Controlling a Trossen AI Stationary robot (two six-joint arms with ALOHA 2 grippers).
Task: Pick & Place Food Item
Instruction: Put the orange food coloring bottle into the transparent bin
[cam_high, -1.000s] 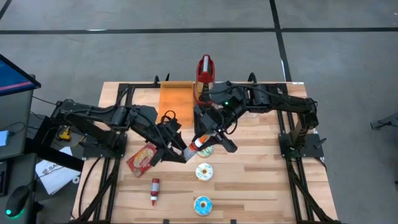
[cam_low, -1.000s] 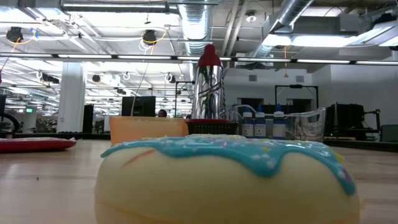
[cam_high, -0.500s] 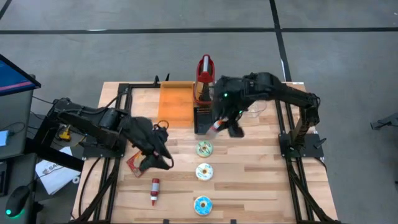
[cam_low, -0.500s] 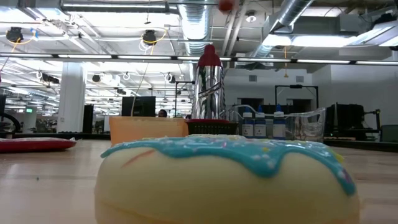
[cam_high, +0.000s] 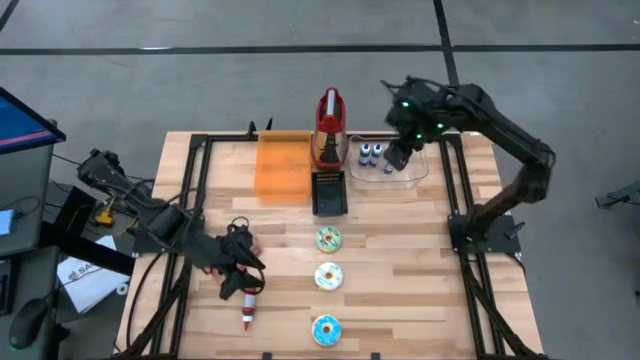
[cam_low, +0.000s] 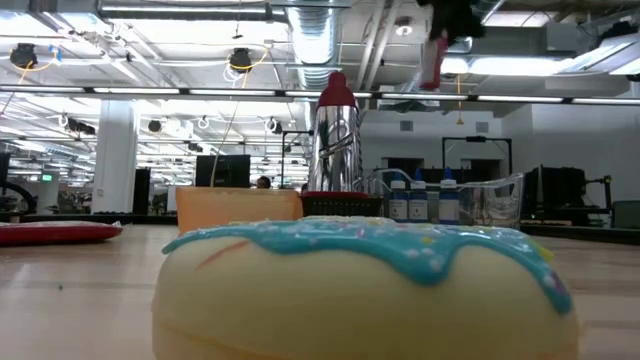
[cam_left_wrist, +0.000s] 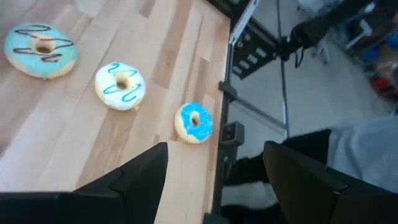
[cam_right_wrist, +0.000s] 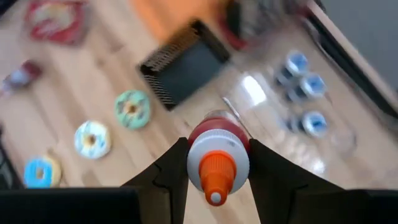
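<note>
- High view: the left pincer (cam_high: 240, 278) hangs well above the bench (cam_high: 400, 290) near its left edge, just beside a loose red-and-white tube (cam_high: 248, 308) that lies toward the front-left corner.
- The right pincer (cam_high: 398, 158) is up at the back-right corner, over a clear tub (cam_high: 412, 172) holding blue-capped bottles (cam_high: 370, 154).
- Three doughnuts run in a line toward the front edge: a green one (cam_high: 328, 238), a pale one (cam_high: 328, 275) and a blue one (cam_high: 326, 328).
- At the back edge stand an orange board (cam_high: 283, 165), a black basket (cam_high: 330, 192) and a red-topped metal shaker (cam_high: 330, 120).
- Low view: the red snack packet (cam_low: 55, 232) lies flat on the bench by its left edge, with nothing touching it. Its print is too small to read.
- The blue doughnut fills the foreground. High above the tub, the right pincer carries a red squeeze tube (cam_low: 437, 55) hanging nozzle-up.
- Left wrist view: the left pincer's fingers (cam_left_wrist: 140, 177) stand wide apart with nothing between them. The three doughnuts show beyond on the wood.
- Right wrist view: the right pincer is clamped on the red squeeze tube, whose orange nozzle points up toward the camera.
- The packet shows far off on the bench, well apart from the doughnuts. Its pale picture is blurred and no writing can be read.
</note>
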